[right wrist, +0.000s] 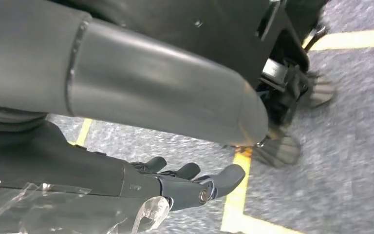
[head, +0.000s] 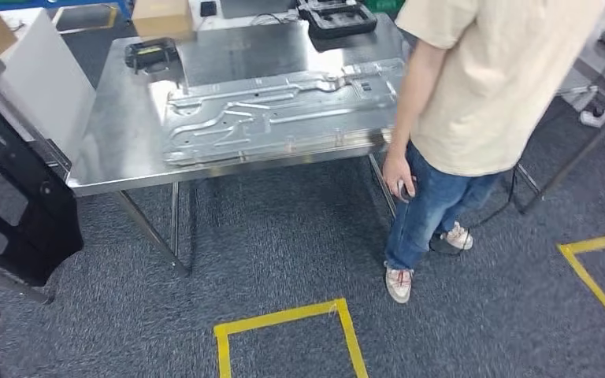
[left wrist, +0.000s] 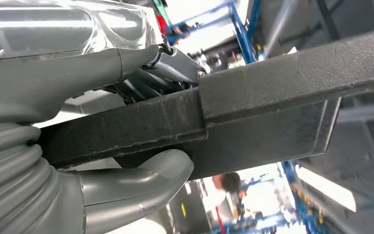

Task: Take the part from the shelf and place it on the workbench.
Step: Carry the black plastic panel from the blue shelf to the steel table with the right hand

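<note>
Left hand (left wrist: 126, 141) gripping matte black part (left wrist: 253, 122)

I am standing in a factory workshop. A steel bench (head: 118, 150) before me carries a large pressed metal panel (head: 276, 114), grey carpet floor (head: 283, 252) bears yellow tape markings (head: 283, 319), and blue metal racking (left wrist: 243, 29) stands under bright overhead lights.
</note>
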Controlling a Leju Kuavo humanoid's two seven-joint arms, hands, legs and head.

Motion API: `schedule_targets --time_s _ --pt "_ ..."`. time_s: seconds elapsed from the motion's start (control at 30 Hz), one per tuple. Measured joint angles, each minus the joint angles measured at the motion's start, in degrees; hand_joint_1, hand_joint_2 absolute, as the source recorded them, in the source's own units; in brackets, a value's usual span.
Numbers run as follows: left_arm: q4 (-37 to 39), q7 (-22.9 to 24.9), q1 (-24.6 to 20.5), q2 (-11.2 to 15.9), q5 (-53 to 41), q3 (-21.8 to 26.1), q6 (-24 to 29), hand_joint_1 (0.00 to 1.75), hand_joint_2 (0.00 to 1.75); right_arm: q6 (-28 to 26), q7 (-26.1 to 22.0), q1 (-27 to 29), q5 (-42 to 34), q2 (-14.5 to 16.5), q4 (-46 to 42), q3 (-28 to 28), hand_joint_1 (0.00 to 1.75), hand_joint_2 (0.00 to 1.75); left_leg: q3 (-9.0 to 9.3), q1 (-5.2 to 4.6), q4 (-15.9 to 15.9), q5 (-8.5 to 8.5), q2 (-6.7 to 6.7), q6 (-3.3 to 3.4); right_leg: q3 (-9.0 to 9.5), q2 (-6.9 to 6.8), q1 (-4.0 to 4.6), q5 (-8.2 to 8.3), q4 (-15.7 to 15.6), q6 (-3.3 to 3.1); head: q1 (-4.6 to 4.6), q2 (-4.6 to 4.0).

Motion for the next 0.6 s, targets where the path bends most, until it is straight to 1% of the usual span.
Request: schedule_targets --time_s 0.03,0.07,0.1,0.13,0.17,0.2,0.23,0.27,0.3,0.33,0.37,0.4,0.43,0.47,0.5,0.53,0.57,0.6 --pt "0.00 -0.02 -0.03 -0.03 0.03 -0.02 -0.05 1.75 1.75 0.01 0.01 0.07 0.03 -0.01 0.01 0.00 0.00 0.00 0.00 0.09 -0.08 0.07 -0.65 0.18 -1.80 1.80 -0.10 -1.96 3.90 0.11 0.05 0.00" --pt "0.00 -0.03 -0.06 -0.05 0.07 -0.04 -0.14 1.75 1.75 0.01 0.01 0.13 0.06 -0.01 0.01 -0.01 0.00 0.00 -0.02 0.16 -0.08 0.12 -1.34 0.34 -4.11 2.79 -0.12 -3.93 8.45 0.15 0.09 0.00" --pt "0.00 -0.04 -0.01 -0.08 0.11 -0.09 -0.30 1.75 1.75 0.01 0.01 0.20 0.09 -0.01 0.01 0.00 0.00 0.00 -0.03 0.17 -0.06 0.12 -2.16 0.37 -6.20 3.18 -0.12 -5.14 12.27 0.19 0.10 0.00" --pt "0.00 -0.04 0.03 -0.09 0.15 -0.14 -0.42 1.75 1.75 0.02 0.02 0.26 0.11 -0.01 0.01 0.01 0.00 0.00 -0.02 0.19 -0.05 0.11 -3.03 0.37 -7.51 3.28 -0.14 -5.23 14.26 0.22 0.10 0.00" --pt "0.00 -0.04 0.06 -0.10 0.16 -0.20 -0.53 1.75 1.75 0.02 0.03 0.30 0.14 -0.01 0.01 0.01 0.00 0.00 0.05 0.24 -0.03 0.09 -3.96 0.35 -7.67 3.39 -0.16 -4.06 13.78 0.20 0.10 0.00" --pt "0.00 -0.04 0.06 -0.10 0.17 -0.25 -0.60 1.75 1.75 0.03 0.03 0.32 0.15 -0.01 0.01 0.02 0.00 0.00 0.15 0.30 -0.02 0.07 -4.86 0.29 -6.68 3.71 -0.20 -1.94 10.88 0.16 0.10 0.00" --pt "0.00 -0.04 0.06 -0.10 0.17 -0.28 -0.60 1.75 1.75 0.03 0.03 0.33 0.15 -0.01 0.01 0.02 0.00 0.00 0.25 0.39 0.00 0.02 -5.69 0.17 -4.92 4.66 -0.29 0.56 6.50 0.09 0.10 0.00" --pt "0.01 -0.04 0.01 -0.10 0.16 -0.28 -0.59 1.75 1.75 0.03 0.02 0.34 0.15 -0.01 0.01 0.02 0.00 0.00 0.23 0.33 0.11 -0.07 -6.47 -0.06 -3.05 6.25 -0.41 2.68 1.88 0.02 0.11 0.00" --pt "0.01 -0.04 -0.03 -0.13 0.16 -0.30 -0.60 1.75 1.75 0.03 0.02 0.35 0.15 -0.03 0.01 0.01 0.00 0.00 0.19 0.29 0.19 -0.16 -7.14 -0.35 -1.64 7.52 -0.53 4.13 -1.53 -0.15 0.10 0.00" --pt "0.01 -0.04 -0.08 -0.14 0.17 -0.32 -0.60 1.75 1.75 0.03 0.03 0.30 0.15 -0.05 0.01 0.01 0.00 0.00 0.06 0.23 0.26 -0.26 -7.83 -0.68 -0.79 8.38 -0.58 4.81 -3.53 -0.37 0.06 0.00" --pt "0.02 -0.05 -0.12 -0.15 0.16 -0.32 -0.60 1.75 1.75 0.03 0.03 0.17 0.16 -0.06 0.01 0.00 0.00 0.00 -0.07 0.23 0.26 -0.31 -8.52 -1.05 -0.44 8.45 -0.50 4.95 -4.27 -0.69 0.03 0.00" --pt "0.02 -0.05 -0.11 -0.16 0.17 -0.32 -0.60 1.75 1.75 0.03 0.02 0.01 0.16 0.00 0.01 -0.01 0.00 0.00 -0.14 0.35 0.20 -0.30 -9.14 -1.37 -0.33 7.59 -0.50 5.01 -4.28 -1.12 0.00 0.00" --pt "0.02 -0.05 -0.08 -0.15 0.16 -0.30 -0.59 1.75 1.75 0.03 0.01 -0.18 0.17 0.05 0.00 -0.01 0.00 0.00 -0.31 0.43 0.48 -0.49 -8.82 -1.66 -0.20 6.85 -0.47 5.02 -4.37 -1.47 -0.02 0.00" --pt "0.02 -0.05 -0.10 -0.14 0.16 -0.28 -0.60 1.75 1.75 0.03 0.00 -0.29 0.16 0.07 0.00 -0.01 0.00 0.00 -0.83 0.49 1.61 -1.21 -7.58 -1.99 -0.12 6.20 -0.51 5.06 -4.45 -1.84 -0.05 0.00" --pt "0.02 -0.07 -0.17 -0.13 0.17 -0.27 -0.65 1.75 1.75 0.03 0.02 -0.30 0.15 0.09 0.00 -0.01 0.00 0.00 -1.93 0.50 4.04 -2.60 -5.86 -2.29 -0.06 5.53 -0.57 5.10 -4.53 -2.10 -0.08 0.00" --pt "0.02 -0.10 -0.25 -0.13 0.23 -0.26 -0.75 1.75 1.75 0.03 0.07 -0.27 0.12 0.03 0.01 -0.01 0.00 0.00 -3.62 0.56 7.73 -4.52 -3.92 -2.61 -0.03 5.01 -0.52 5.07 -4.56 -2.27 -0.13 0.00" --pt "0.03 -0.13 -0.33 -0.13 0.38 -0.28 -0.93 1.75 1.75 0.03 0.14 -0.19 0.08 0.02 0.01 -0.01 0.00 0.00 -5.75 0.64 12.20 -6.59 -2.77 -2.94 -0.03 4.51 -0.47 5.01 -4.55 -2.41 -0.15 0.00" --pt "0.05 -0.19 -0.33 -0.13 0.63 -0.35 -1.21 1.75 1.75 0.02 0.21 -0.11 0.03 0.02 0.01 -0.01 0.00 0.00 -7.74 0.74 16.28 -8.10 -2.30 -3.16 -0.02 4.01 -0.43 4.94 -4.55 -2.44 -0.16 0.00"
